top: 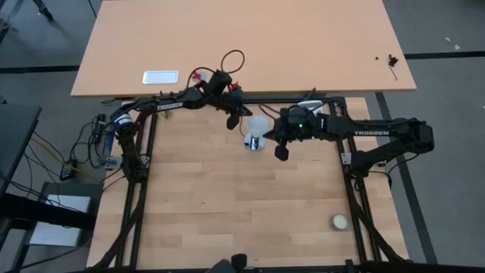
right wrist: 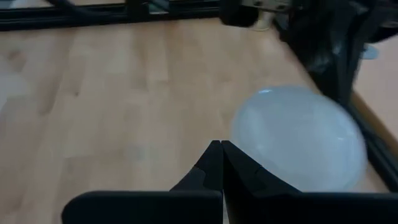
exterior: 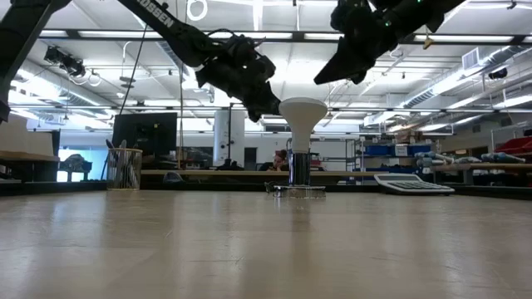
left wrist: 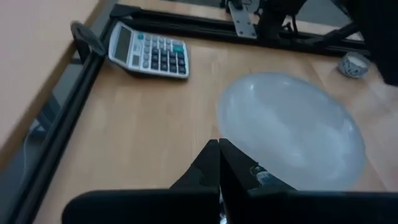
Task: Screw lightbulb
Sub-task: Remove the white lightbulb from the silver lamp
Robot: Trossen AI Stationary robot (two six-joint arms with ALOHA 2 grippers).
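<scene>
Bulb standing in its socket, both arms hovering with nothing held.

High view: the lightbulb [top: 258, 125] stands upright on the grey socket disc [top: 253, 142] near the back of the surface [top: 227, 205], between the left gripper [top: 233, 121] and the right gripper [top: 281, 152]; a small patterned cup lies well apart.
Low view: the bulb [exterior: 302, 115] sits base-down in the socket, both grippers above it, apparently not touching.
Left wrist view: left fingers [left wrist: 211, 163] clenched together on nothing, the dome just beyond; a calculator [left wrist: 149, 51] lies farther off.
Right wrist view: right fingers [right wrist: 214, 160] likewise closed and empty.
Judged: the bulb seems seated; next calls for opening fingers, gripping the dome and turning.
</scene>
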